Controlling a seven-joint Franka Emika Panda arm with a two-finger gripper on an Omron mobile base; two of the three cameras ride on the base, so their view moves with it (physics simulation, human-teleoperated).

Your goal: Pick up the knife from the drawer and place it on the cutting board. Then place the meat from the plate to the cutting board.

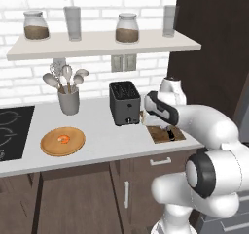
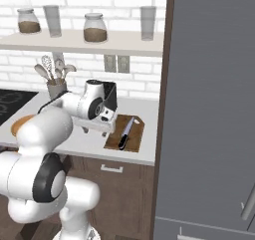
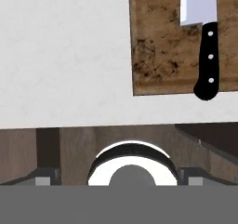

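The knife lies on the dark brown cutting board, at the right end of the counter. In the hand view its black handle and silver blade rest along the board's right side. My gripper hovers above the bare counter just left of the board, open, with nothing between its widely spread fingertips. From the right base view the gripper hangs beside the toaster. The meat, a small orange lump, sits on the round tan plate far to the left.
A dark toaster stands just behind the hand. A grey utensil holder with spoons is at the back left, and the stovetop at the far left. A tall grey fridge walls off the right. Jars and glasses stand on a shelf above.
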